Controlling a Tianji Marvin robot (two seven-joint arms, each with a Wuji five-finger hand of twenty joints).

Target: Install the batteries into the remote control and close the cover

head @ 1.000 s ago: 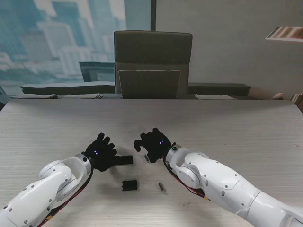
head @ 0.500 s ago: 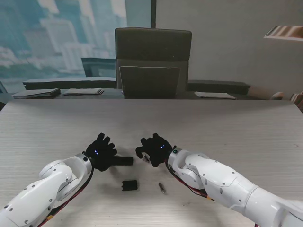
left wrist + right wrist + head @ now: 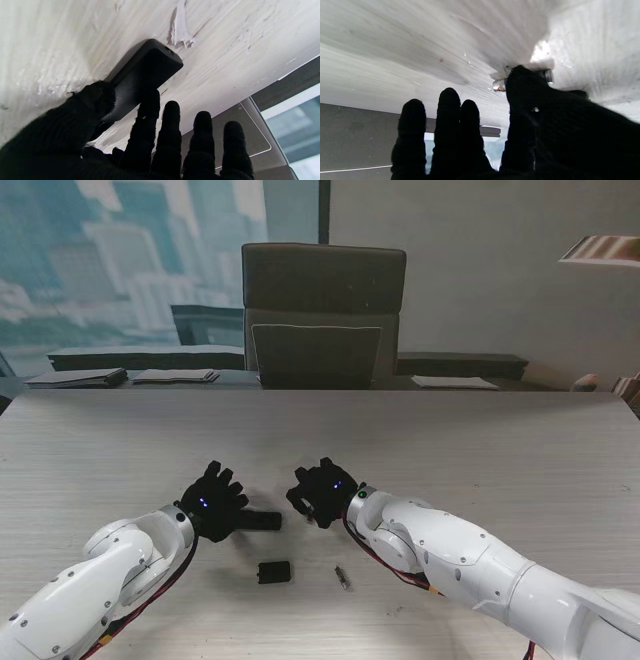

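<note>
My left hand [image 3: 212,502] sits on the desk [image 3: 520,470] a little left of centre, toward the near edge, palm down. It pins the remote control [image 3: 258,521] between thumb [image 3: 82,110] and index finger [image 3: 147,110]; the other three fingers are spread and touch nothing. The remote control lies flat on the desk, its free end sticking out to the right of the hand.

My right hand [image 3: 322,490] is just right of that, near the desk's centre, palm down. In the right wrist view the thumb [image 3: 520,80] presses on a battery [image 3: 499,86] lying on the desk; only the battery's metal ends show past the thumb. The index finger meets the thumb at the battery; the other three fingers [image 3: 448,105] are straight and off it. I cannot tell if the hand really grips the battery or only rests on it.

Nearer to me, toward the near edge, the black battery cover [image 3: 273,571] lies loose on the desk, apart from the remote control. Just right of it lies a second battery [image 3: 342,577], small and thin, touched by neither hand.

Past the far edge stands a dark chair [image 3: 323,315]
</note>
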